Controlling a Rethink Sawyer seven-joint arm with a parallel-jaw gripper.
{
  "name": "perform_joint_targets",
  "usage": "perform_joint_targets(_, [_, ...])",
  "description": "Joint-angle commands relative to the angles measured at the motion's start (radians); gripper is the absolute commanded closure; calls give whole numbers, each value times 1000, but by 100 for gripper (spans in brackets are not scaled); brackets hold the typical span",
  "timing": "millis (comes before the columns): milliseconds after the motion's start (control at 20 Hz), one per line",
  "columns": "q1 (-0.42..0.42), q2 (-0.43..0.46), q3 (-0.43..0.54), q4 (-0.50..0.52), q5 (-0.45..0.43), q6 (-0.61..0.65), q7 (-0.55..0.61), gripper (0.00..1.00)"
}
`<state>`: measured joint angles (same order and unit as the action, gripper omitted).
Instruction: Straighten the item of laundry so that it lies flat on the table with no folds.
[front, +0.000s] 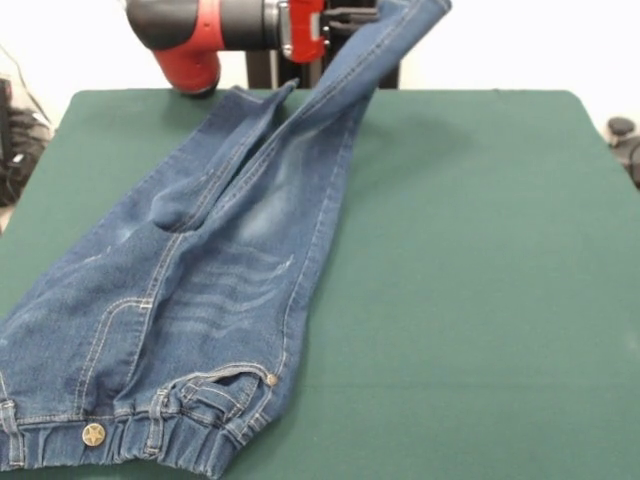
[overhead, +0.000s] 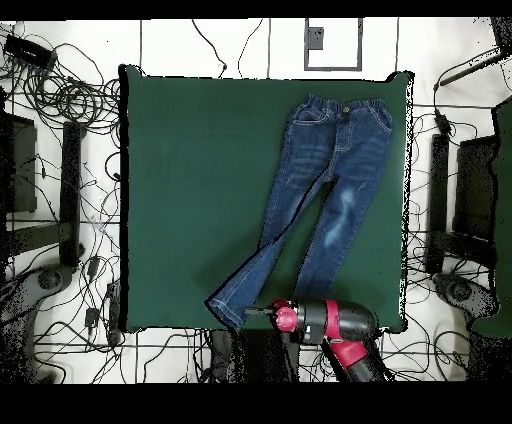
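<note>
The jeans (front: 215, 270) lie stretched out on the green table (front: 470, 260), their long axis running from the arm's side of the table straight away to the opposite edge. The gathered waistband (overhead: 343, 106) with its metal button (front: 93, 434) is the end farthest from the hand (overhead: 258, 312), right at the table's far edge from the arm, and both leg ends point back toward the arm. In the overhead view the hand shows only as a small dark tip at the end of the red and black arm (overhead: 325, 322), just beside the flared hem of one leg (overhead: 232, 298) at the table's edge nearest the robot's base; this leg slants off from the waist toward the hand, while the other leg (overhead: 335, 235) runs straighter and ends by the arm's red joint. In the front view one leg rises off the table, tilting up past the arm's red section (front: 300, 30) to the top of the frame, so that end is lifted rather than flat. A fold ridge runs along the inner seam between the legs, and the thighs show pale faded patches. The hand is clamped on the cloth, holding the hem of the lifted leg.
</note>
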<state>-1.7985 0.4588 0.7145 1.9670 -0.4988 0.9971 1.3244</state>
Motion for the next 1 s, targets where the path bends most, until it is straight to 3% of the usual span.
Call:
perform_joint_targets(50, [89,-1,57,-321,3,90,-319,100])
perform_joint_targets(1000, [167,-102,49,-311,-127,-97,-229,100])
